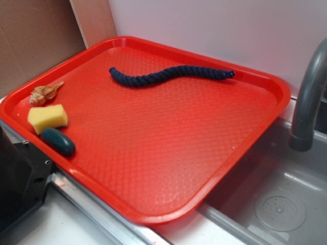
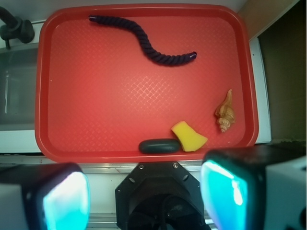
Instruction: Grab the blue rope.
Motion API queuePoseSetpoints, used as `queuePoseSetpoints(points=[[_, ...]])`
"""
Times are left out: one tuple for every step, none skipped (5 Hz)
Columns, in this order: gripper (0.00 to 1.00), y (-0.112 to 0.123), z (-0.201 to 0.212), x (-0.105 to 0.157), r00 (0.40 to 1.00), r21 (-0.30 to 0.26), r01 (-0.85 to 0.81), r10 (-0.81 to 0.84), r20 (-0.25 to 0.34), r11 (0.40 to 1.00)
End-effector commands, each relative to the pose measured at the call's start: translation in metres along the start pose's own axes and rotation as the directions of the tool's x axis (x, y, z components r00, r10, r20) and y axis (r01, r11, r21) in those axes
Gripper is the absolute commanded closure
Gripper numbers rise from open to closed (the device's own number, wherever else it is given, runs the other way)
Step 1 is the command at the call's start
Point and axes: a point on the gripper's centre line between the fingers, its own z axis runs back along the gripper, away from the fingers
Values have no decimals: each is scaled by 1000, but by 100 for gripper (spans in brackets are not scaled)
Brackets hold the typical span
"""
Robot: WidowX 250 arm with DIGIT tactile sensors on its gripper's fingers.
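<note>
Blue rope (image 2: 144, 40) across tray (image 2: 120, 148), well apart from open gripper (image 2: 144, 191)

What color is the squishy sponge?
Yellow. The sponge shows best in the exterior view.

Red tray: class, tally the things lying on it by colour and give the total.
Navy: 1, rope
Teal: 1, oval
Yellow: 1, sponge
Tan: 1, shell
Total: 4 on the tray
</note>
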Motion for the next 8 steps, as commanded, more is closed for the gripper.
queuePoseSetpoints(points=[[0, 0, 0, 0, 1000, 0, 0, 0, 0, 1000], [0, 25, -55, 44, 970, -75, 233, -237, -53, 970], [0, 15, -108, 95, 895, -89, 445, -445, 12, 891], [0, 4, -130, 135, 846, -62, 531, -526, 86, 845], [0, -8, -171, 148, 812, -33, 582, -579, 75, 812], [0, -2, -213, 152, 846, -33, 533, -533, 8, 846], [0, 12, -234, 158, 859, -69, 508, -511, -33, 859], [0, 27, -251, 163, 865, -64, 496, -499, -56, 866]])
